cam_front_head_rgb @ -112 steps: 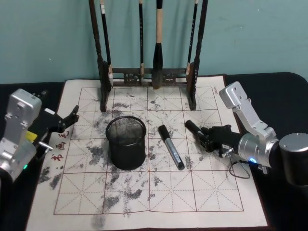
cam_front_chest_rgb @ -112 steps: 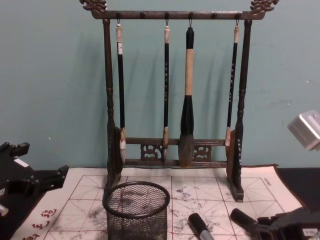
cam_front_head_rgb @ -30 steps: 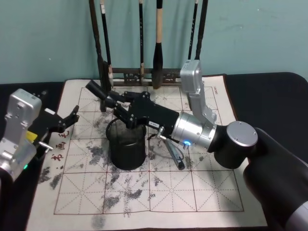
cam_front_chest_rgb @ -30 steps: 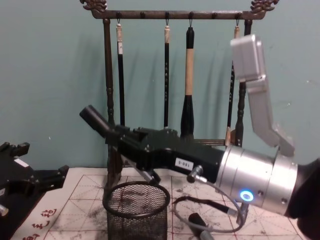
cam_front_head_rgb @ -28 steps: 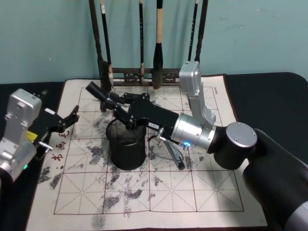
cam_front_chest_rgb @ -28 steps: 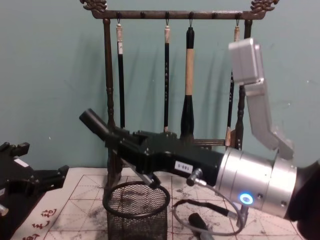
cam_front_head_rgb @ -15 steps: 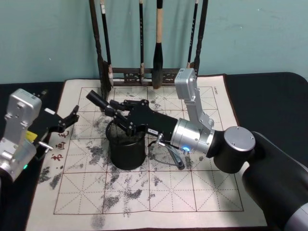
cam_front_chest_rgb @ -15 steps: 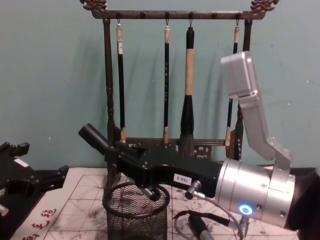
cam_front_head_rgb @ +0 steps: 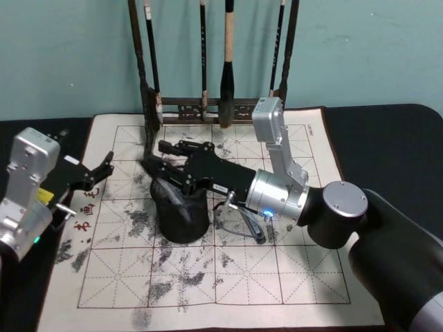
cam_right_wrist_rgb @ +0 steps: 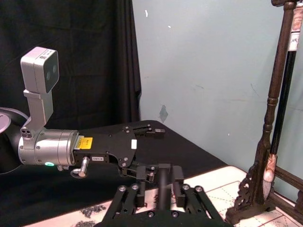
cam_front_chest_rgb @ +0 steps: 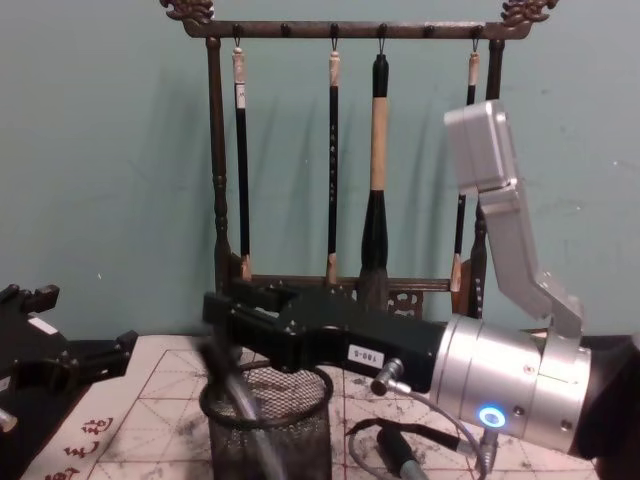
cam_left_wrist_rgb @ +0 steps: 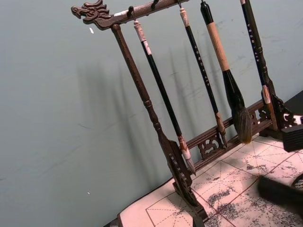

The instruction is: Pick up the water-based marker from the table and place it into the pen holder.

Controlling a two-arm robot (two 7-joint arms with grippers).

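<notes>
The black wire-mesh pen holder (cam_front_head_rgb: 181, 220) stands on the ink-stained mat (cam_front_head_rgb: 291, 277). My right gripper (cam_front_head_rgb: 165, 158) hovers just above its rim, open. A dark marker (cam_front_head_rgb: 162, 182) shows as a blurred streak, tilted, its lower end inside the holder and its upper end past the rim on the left. In the chest view the same marker (cam_front_chest_rgb: 226, 374) slants down through the mesh of the holder (cam_front_chest_rgb: 285, 432) below the right gripper (cam_front_chest_rgb: 236, 304). My left gripper (cam_front_head_rgb: 97, 173) rests open at the mat's left edge, apart from it all.
A second black marker (cam_front_head_rgb: 253, 227) lies on the mat right of the holder, partly under my right arm. The tall wooden brush rack (cam_front_head_rgb: 214, 104) with hanging brushes stands at the back of the mat. Dark cloth surrounds the mat.
The right gripper has opened and let go of the marker, which has tipped down from the fingers into the holder. The holder has shifted slightly left. The left arm has not moved.
</notes>
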